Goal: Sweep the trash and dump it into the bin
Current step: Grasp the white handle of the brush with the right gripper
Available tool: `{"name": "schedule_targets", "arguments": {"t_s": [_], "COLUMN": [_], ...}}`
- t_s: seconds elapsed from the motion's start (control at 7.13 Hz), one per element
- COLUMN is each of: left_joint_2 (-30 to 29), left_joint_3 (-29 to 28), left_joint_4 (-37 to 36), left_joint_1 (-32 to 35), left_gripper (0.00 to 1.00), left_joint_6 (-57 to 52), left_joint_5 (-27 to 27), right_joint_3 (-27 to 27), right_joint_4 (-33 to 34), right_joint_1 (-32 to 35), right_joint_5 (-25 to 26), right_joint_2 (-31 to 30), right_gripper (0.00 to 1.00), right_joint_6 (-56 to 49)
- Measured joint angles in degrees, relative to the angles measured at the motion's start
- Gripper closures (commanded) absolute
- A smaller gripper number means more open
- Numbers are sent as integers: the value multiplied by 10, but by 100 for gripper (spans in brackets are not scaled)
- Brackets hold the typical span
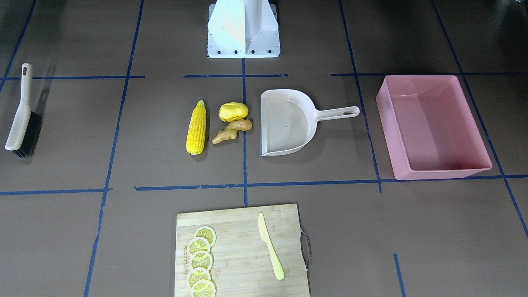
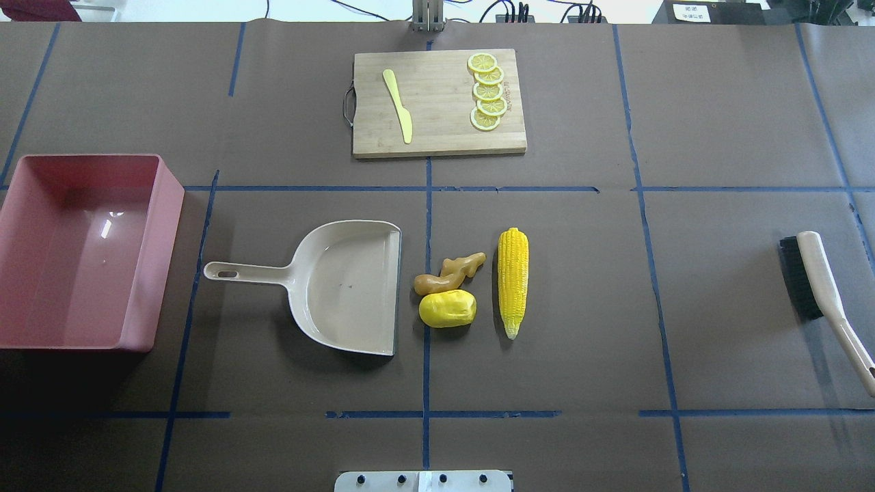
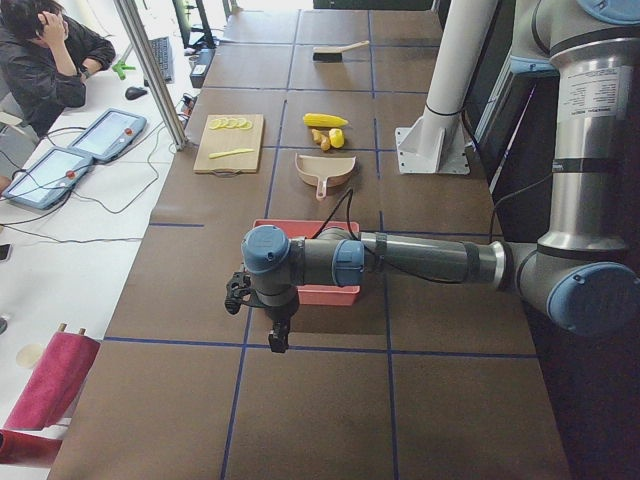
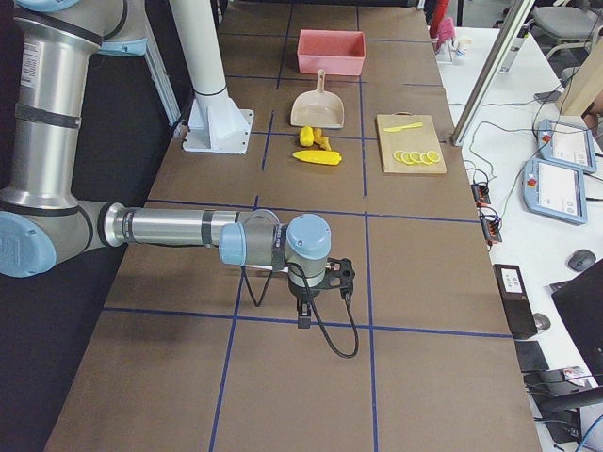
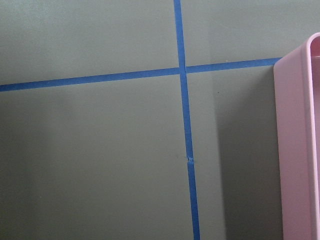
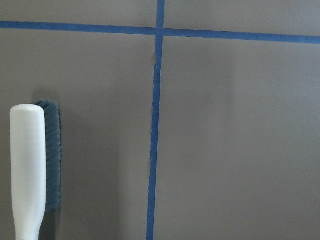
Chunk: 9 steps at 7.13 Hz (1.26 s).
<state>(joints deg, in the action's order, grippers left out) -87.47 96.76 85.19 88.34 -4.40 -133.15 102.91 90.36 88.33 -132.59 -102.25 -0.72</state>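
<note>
both grippers show only in the side views, so i cannot tell whether either is spread or closed. the left gripper (image 3: 278, 338) hangs over bare table with the pink bin (image 2: 161, 273) just beside it. the right gripper (image 4: 303, 318) hangs at the opposite end, the hand brush (image 2: 815, 273) standing on its bristles close by. the trash sits well away from both, toward the table's middle: the corn cob (image 2: 513, 281), the rounded yellow lump (image 2: 447, 308) and the ginger root (image 2: 451, 272), which seems to touch the lump. all three lie just off the open mouth of the beige dustpan (image 2: 342, 287).

nothing looks begun, and the risks are likely these:
- the cob and the lump are rounded, so a brisk stroke could roll them past the pan's lip or off to one side.
- the pan looks light and could skid away from the push unless the left gripper pins its handle.
- the brush stands on its bristles, so a pinch on its handle may slip or twist.
- a tilted pan could spill short of the bin.

the surface is brown paper gridded with blue tape (image 2: 428, 205). farther out from both grippers lies a wooden cutting board (image 2: 437, 137) with lemon slices (image 2: 487, 91) and a pale knife (image 2: 398, 106). beside the table an operator (image 3: 45, 60) sits by tablets (image 3: 105, 135).
</note>
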Motion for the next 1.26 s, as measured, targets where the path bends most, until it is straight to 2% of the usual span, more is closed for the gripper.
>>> {"name": "schedule_targets", "arguments": {"t_s": [0.56,0.84,1.26], "left_joint_2": [0,0,0], "left_joint_3": [1,1,1], "left_joint_4": [-1,0,2], "left_joint_1": [0,0,0], "left_gripper": [0,0,0], "left_joint_6": [0,0,0], "left_joint_5": [0,1,0], "right_joint_3": [1,2,42], "right_joint_4": [0,-26,-52], "right_joint_1": [-1,-4,-54], "right_joint_5": [-2,-6,-8], "right_joint_2": [18,22,26], "right_gripper": [0,0,0], "right_joint_6": [4,9,65]}}
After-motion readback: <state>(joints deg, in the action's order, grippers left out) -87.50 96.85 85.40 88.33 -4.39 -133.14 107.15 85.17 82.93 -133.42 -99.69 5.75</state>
